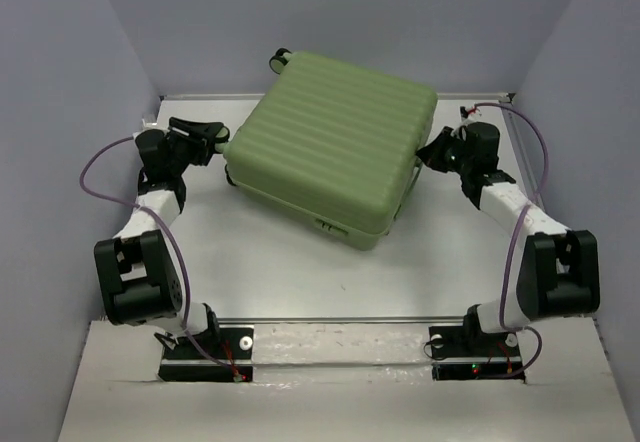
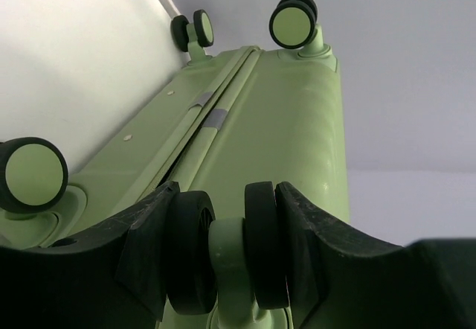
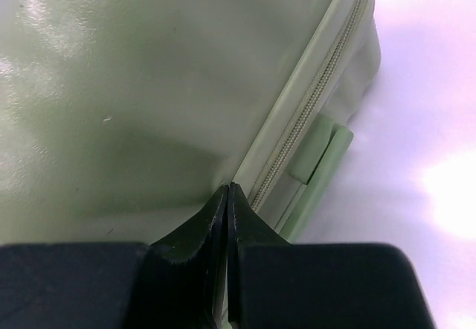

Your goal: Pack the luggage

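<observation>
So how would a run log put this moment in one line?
luggage: closed, lying flat | left claw: gripping caster wheel | right claw: shut at zipper seam

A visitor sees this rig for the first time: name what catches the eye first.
The big light-green hard-shell suitcase, closed, fills the middle of the table. The left gripper grips a twin caster wheel at its left end; the right gripper is pinched shut against the zipper seam on its right side.

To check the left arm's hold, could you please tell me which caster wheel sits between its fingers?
The nearest caster, bottom centre of the left wrist view, gripped by the left gripper; the other three on the luggage stand clear of it.
</observation>
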Robot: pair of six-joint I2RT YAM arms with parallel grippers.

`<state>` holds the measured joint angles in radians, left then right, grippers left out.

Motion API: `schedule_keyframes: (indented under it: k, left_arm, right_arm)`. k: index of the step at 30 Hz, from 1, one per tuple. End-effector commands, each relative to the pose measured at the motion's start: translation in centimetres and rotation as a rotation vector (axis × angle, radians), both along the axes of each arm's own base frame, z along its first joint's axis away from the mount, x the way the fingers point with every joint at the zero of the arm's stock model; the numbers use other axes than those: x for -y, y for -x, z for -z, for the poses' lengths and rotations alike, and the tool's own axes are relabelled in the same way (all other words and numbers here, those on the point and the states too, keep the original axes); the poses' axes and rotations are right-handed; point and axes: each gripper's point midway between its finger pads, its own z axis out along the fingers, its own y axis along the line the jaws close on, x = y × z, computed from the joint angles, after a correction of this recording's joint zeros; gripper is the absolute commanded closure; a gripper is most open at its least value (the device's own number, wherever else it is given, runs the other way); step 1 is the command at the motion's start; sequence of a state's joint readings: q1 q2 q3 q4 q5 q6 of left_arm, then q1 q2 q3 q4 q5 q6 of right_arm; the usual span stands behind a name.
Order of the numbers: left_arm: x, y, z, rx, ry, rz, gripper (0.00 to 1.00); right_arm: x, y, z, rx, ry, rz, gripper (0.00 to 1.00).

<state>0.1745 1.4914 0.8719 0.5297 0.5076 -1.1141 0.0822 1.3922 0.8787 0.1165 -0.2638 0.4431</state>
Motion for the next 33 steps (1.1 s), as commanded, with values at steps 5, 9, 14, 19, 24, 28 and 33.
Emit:
schedule_keyframes:
  k: [5,9,14,19,24,28,33]
  left_arm:
    - [-0.1,0.3,-5.5,0.167,-0.155,0.033,0.94]
    - [-0.4,0.6,-5.5,0.165,-0.169,0.012,0.94]
    - [-1.7,1.1,-5.2,0.141,-0.206,-0.04,0.03]
    - [-5.0,2.1,-9.2,0.179,-0.362,-0.209,0.01]
    - [-5.9,5.8,-13.4,0.261,-0.445,-0.315,0.01]
    - [-0.2,9.6,-12.1,0.312,-0.482,-0.157,0.04]
    - [11.3,15.4,-6.7,0.304,-0.536,0.17,0.28]
  right_arm:
    - [-5.3,-0.6,-8.1,0.22,-0.086,-0.28,0.68]
    - [-4.2,3.3,-4.6,0.166,-0.059,-0.242,0.48]
    - [-4.6,9.6,-1.1,0.188,-0.095,-0.305,0.65]
    - [-6.4,15.3,-1.7,0.339,-0.195,-0.461,0.93]
    - [-6.5,16.7,0.2,0.309,-0.185,-0.492,0.77]
    - [-7.1,17.6,0.8,0.328,-0.231,-0.537,0.63]
    - [-7.4,17.7,1.4,0.379,-0.233,-0.568,0.55]
